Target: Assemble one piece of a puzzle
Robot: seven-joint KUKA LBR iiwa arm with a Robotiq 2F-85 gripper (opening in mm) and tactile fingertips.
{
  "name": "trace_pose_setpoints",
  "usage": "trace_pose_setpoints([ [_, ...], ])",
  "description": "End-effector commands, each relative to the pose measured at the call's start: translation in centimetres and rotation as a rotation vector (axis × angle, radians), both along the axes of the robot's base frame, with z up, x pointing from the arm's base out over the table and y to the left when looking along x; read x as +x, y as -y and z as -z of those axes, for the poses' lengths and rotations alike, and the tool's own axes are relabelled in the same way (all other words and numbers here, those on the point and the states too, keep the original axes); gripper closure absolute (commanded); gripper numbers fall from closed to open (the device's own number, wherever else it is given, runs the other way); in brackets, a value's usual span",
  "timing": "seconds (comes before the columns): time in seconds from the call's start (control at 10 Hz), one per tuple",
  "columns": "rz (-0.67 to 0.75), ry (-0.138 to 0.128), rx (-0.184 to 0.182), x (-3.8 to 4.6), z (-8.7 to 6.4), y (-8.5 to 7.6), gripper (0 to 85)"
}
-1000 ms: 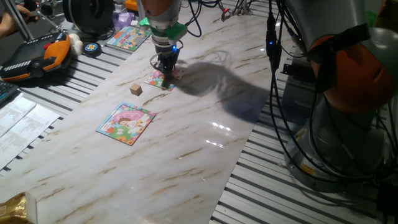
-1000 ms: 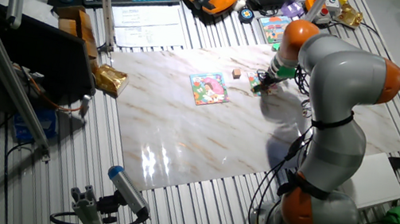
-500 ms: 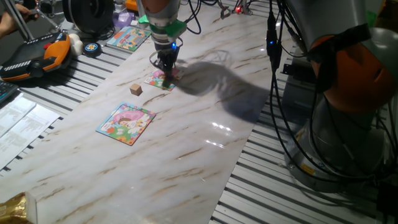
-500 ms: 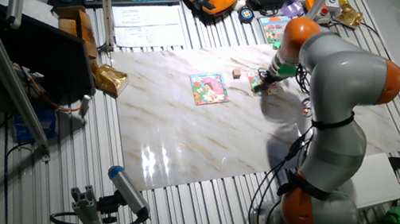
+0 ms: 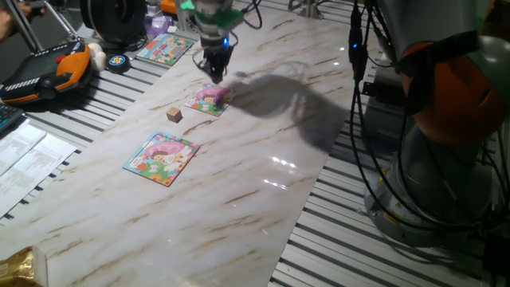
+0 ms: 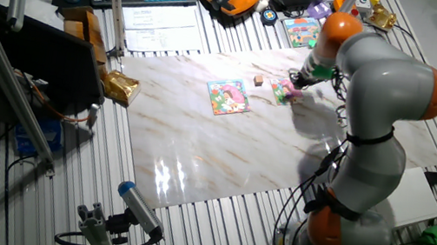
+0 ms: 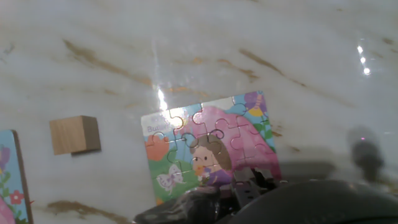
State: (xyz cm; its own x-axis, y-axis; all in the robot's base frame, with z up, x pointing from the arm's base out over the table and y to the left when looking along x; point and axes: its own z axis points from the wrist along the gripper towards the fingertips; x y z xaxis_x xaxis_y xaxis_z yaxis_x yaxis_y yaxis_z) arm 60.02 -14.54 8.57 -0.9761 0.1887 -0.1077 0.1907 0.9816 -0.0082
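Observation:
The pink puzzle [image 5: 209,100] lies flat on the marble table; it also shows in the other fixed view [image 6: 283,90] and in the hand view [image 7: 208,152], where its visible part looks filled with pieces. No loose purplish-pink piece shows; the puzzle's lower right corner is hidden behind my fingers. My gripper [image 5: 213,74] hangs just above and behind the puzzle, clear of it. In the hand view my fingertips [image 7: 252,183] form one dark mass with no gap, so the gripper looks shut and empty.
A small tan cube [image 5: 174,115] sits left of the puzzle. A blue-edged square puzzle [image 5: 162,157] lies nearer the front. A multicoloured puzzle [image 5: 164,48] lies at the table's far left edge, by an orange-and-black pendant [image 5: 48,72].
My gripper has risen off the pink puzzle and moved slightly back; before it was down on the puzzle's surface. The puzzle and cube have not moved.

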Motion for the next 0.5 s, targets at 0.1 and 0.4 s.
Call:
trace_pose_setpoints([
  [0.1,0.023,0.006,-0.025,-0.04,-3.0,-0.9,84.3],
  [0.4,0.041,-0.004,-0.019,-0.42,-6.1,-1.0,84.3],
])
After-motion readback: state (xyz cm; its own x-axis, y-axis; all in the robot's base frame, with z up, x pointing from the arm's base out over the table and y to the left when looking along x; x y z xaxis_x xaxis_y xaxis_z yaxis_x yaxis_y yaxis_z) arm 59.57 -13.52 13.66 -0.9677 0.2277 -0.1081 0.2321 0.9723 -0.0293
